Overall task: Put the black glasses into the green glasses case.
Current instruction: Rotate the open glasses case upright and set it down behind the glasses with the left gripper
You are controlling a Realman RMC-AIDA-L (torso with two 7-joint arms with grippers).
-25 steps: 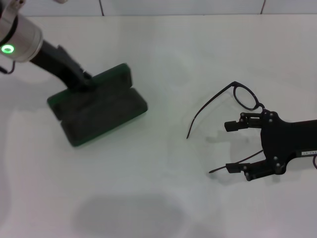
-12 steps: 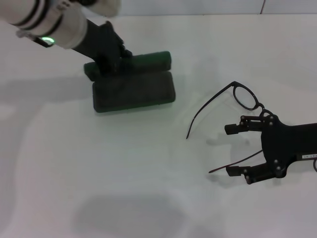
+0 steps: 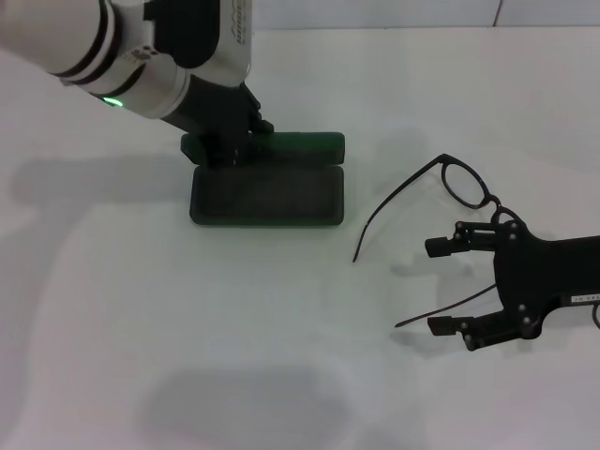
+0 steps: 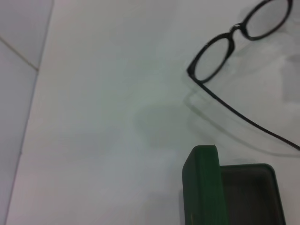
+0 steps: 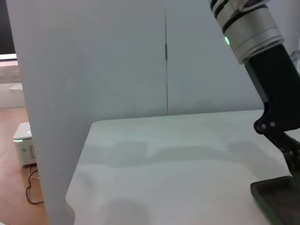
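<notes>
Your left gripper (image 3: 228, 142), jaws clamped on the lid, has swung the green glasses case (image 3: 267, 190) squarer, nearer the black glasses (image 3: 448, 200) at 3 o'clock; right gripper (image 3: 448, 286) waits, jaws apart.

A white table (image 3: 281, 356) stands before a white panelled wall (image 5: 117, 70).

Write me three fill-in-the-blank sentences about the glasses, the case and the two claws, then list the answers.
1. The green glasses case lies ____, its dark lining showing.
2. The left claw is at the case's ____.
3. The black glasses rest on the white ____, outside the case.
4. The right claw has its fingers ____, spanning one temple arm.

Missing words: open; lid; table; open
</notes>
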